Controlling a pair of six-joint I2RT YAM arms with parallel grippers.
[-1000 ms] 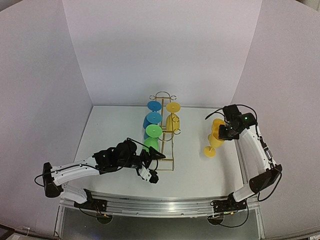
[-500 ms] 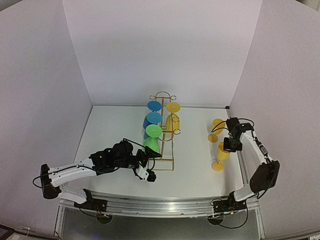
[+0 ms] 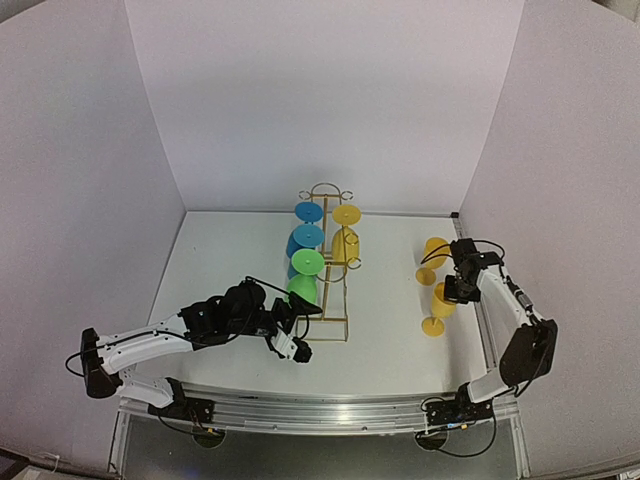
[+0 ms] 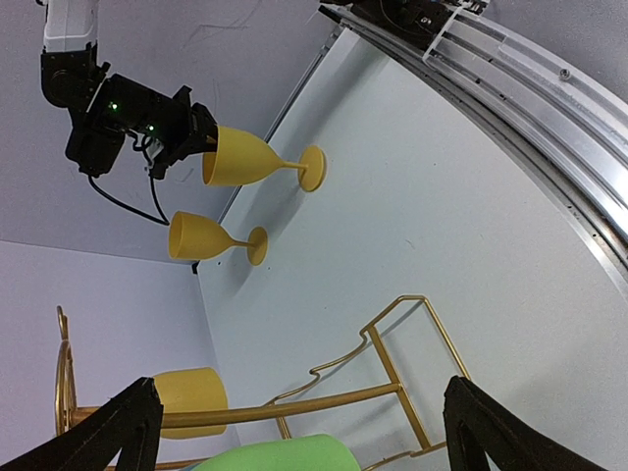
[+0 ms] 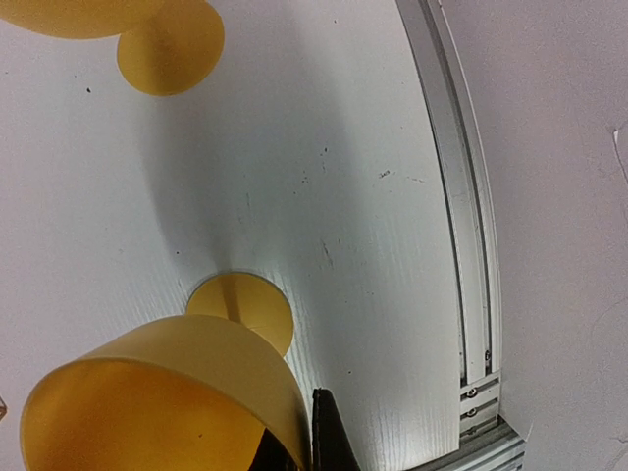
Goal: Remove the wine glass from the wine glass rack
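The gold wire wine glass rack (image 3: 327, 262) stands mid-table with blue and green glasses on its left side and a yellow one (image 3: 345, 240) on its right. My right gripper (image 3: 456, 288) is shut on the rim of a yellow wine glass (image 3: 441, 303). That glass stands upright with its foot on the table (image 5: 240, 309), one finger (image 5: 329, 437) outside the bowl (image 5: 167, 402). My left gripper (image 3: 298, 338) is open and empty at the rack's near end (image 4: 392, 363), beside the green glass (image 4: 285, 456).
A second yellow glass (image 3: 433, 254) stands on the table just behind the held one; its foot shows in the right wrist view (image 5: 172, 44). The table's right rail (image 5: 461, 226) runs close beside the held glass. White walls enclose the table.
My right gripper has brought the yellow glass from a tilted hold in the air down and nearer, setting it upright on the table. The left arm has barely moved.
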